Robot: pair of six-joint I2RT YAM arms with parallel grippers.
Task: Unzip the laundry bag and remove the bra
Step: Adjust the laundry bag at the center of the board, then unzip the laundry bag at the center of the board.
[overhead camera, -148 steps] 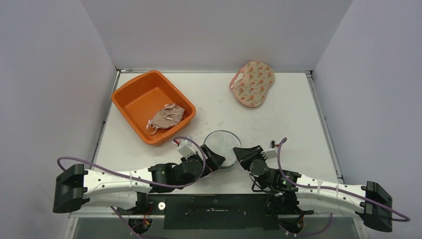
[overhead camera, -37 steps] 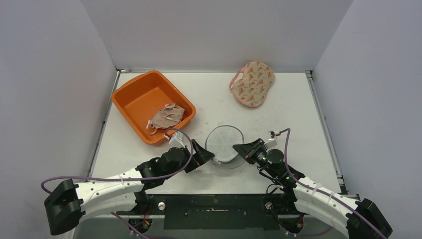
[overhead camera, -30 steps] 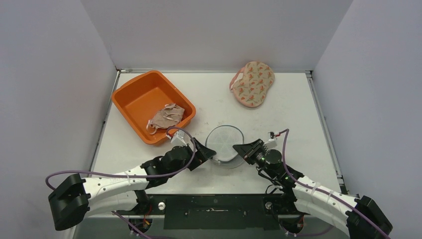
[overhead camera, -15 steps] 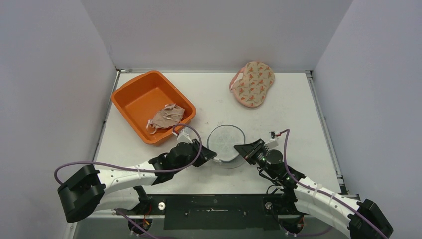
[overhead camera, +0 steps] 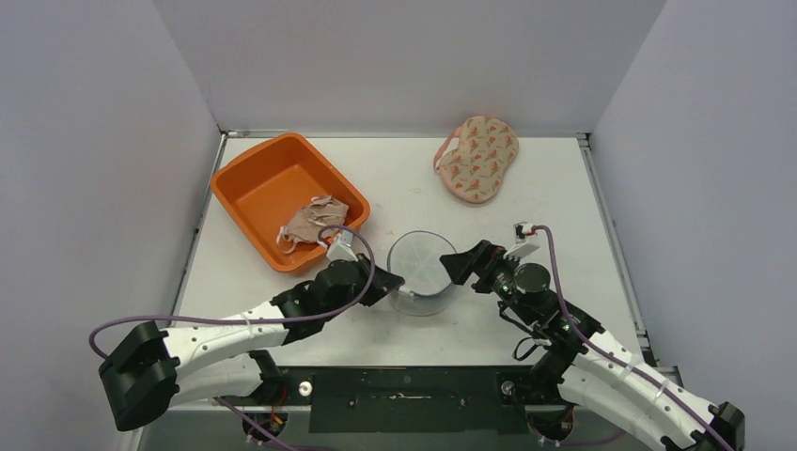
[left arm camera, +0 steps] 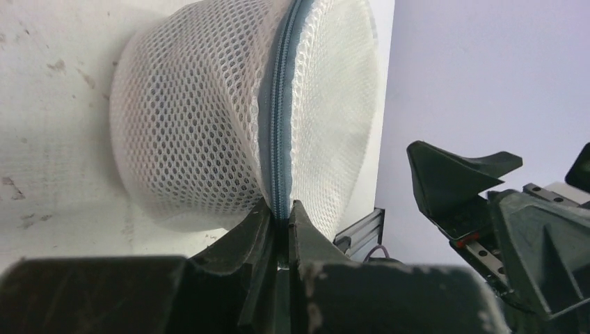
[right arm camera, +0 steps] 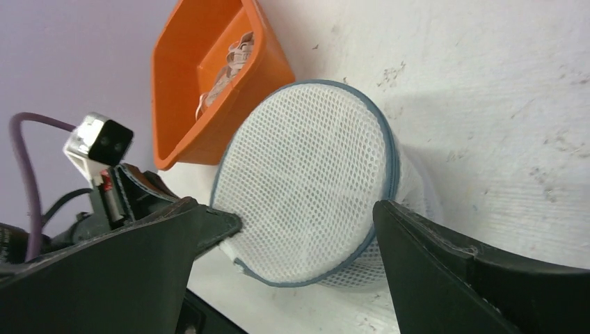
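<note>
L hand (left arm camera: 280,212) is pressed tight together, fingertips pinching the blue-grey zipper (left arm camera: 277,118) of the laundry bag (left arm camera: 202,125) at the bag's lower edge. No gap btwn the fingers in the left wrist view. Only the zip band shows in the pinch; can't tell if a pull tab is in there. Zip looks closed along the stretch visible, running up over the mesh from the pinch. R hand (right arm camera: 307,216) is spread wide w/ nothing gripped; the bag's round mesh face shows btwn its fingers in the right wrist view. One R fingertip (right arm camera: 226,224) lies right at the bag's rim, touching or just short, can't tell which; the other sits just beside the opposite edge. From the top cam, the bag is a white mesh cylinder on the surface (overhead camera: 545,207), centre, toward the front, w/ L hand at its left side and R hand at its right, facing each other across it. Whether the bra is inside can't be told thru the mesh. Further out, an orange tub (overhead camera: 246,160) sits back-left of the bag, near but apart, w/ a beige strappy garment (overhead camera: 315,221) in its near-right corner. Floral padded item (overhead camera: 477,158) lies at the back of the surface, right of centre, well apart from the bag and both hands.
</note>
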